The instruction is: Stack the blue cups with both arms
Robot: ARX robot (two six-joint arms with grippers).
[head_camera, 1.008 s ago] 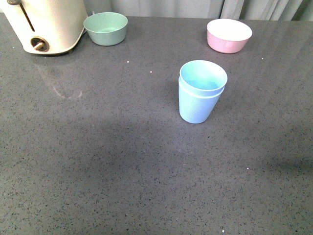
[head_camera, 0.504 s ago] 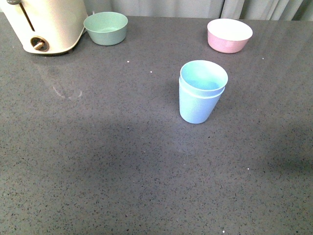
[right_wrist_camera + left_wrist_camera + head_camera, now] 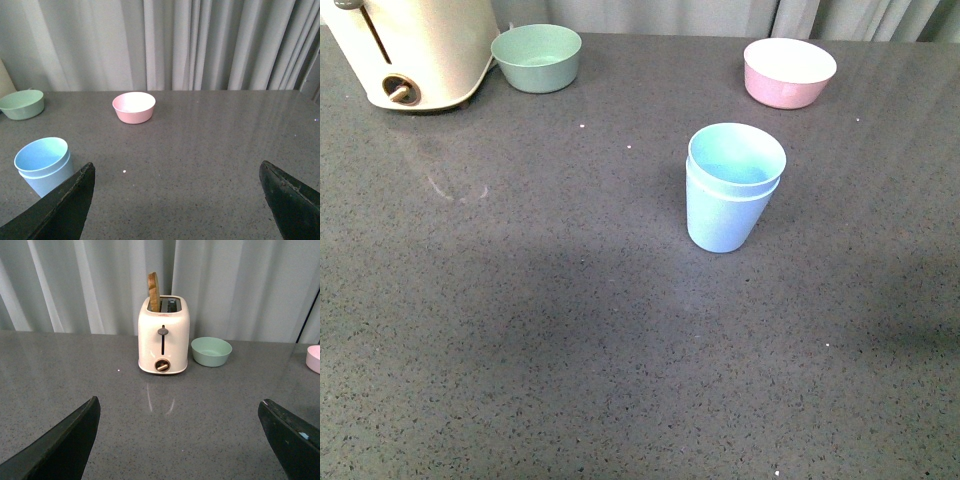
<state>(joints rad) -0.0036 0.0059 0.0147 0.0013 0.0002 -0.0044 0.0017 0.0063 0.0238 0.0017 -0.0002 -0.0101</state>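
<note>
The two blue cups (image 3: 730, 190) stand upright on the grey table, one nested inside the other, right of centre in the front view. The same blue cups (image 3: 44, 164) show in the right wrist view beside one black finger. Neither arm appears in the front view. My right gripper (image 3: 177, 192) is open over bare tabletop, with nothing between its fingers (image 3: 67, 210). Well away from the cups, my left gripper (image 3: 180, 432) is open too, facing the toaster, and its fingers (image 3: 65, 447) hold nothing.
A cream toaster (image 3: 415, 50) stands at the back left with a green bowl (image 3: 536, 57) next to it. A pink bowl (image 3: 789, 71) with a white inside sits at the back right. Grey curtains hang behind the table's far edge.
</note>
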